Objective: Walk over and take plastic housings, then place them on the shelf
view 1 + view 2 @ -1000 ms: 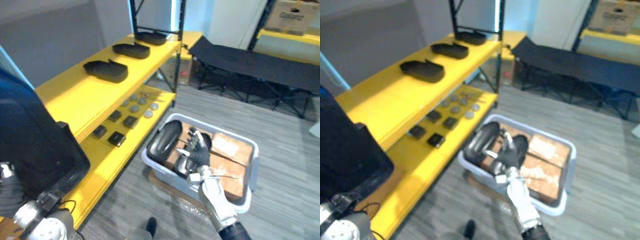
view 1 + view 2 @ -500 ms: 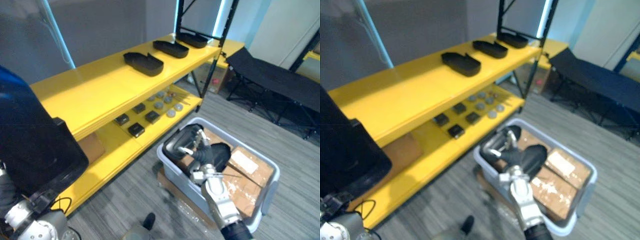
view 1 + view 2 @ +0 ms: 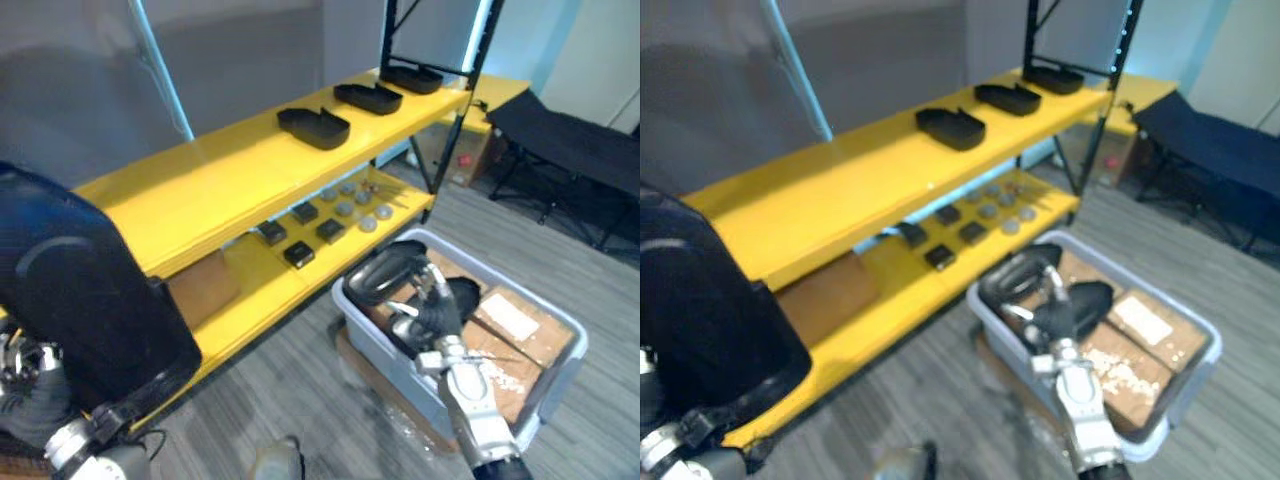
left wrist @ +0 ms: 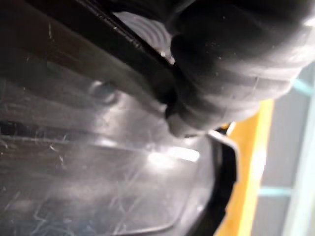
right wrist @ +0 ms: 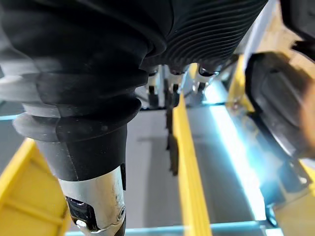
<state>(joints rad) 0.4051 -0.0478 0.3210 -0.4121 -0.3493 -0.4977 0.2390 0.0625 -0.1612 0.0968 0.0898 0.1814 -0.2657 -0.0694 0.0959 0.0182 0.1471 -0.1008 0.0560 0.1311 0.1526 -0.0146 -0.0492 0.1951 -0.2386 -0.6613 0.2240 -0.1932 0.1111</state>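
A big black plastic housing (image 3: 80, 320) rests against my left arm at the lower left. My left hand (image 4: 231, 64) presses on its glossy inside (image 4: 98, 172), and its silver fingers show at the left edge. My right hand (image 3: 432, 312) hangs over the grey bin (image 3: 560, 345) with its fingers (image 5: 172, 88) straight and nothing in them. Another black housing (image 3: 385, 272) lies tilted in the bin, just to the left of that hand. Three more black housings (image 3: 313, 127) sit in a row on the top board of the yellow shelf (image 3: 200, 190).
The shelf's lower board holds several small black and grey parts (image 3: 300, 252) and a cardboard box (image 3: 203, 287). Cardboard boxes (image 3: 505, 320) fill the bin's right side. A black folding cot (image 3: 570, 130) stands at the back right. Grey floor lies between shelf and bin.
The whole picture has swung, so the camera moved: shelf and bin now sit further right and closer. My right hand stays over the bin beside the housing, and the large housing stays at my left arm.
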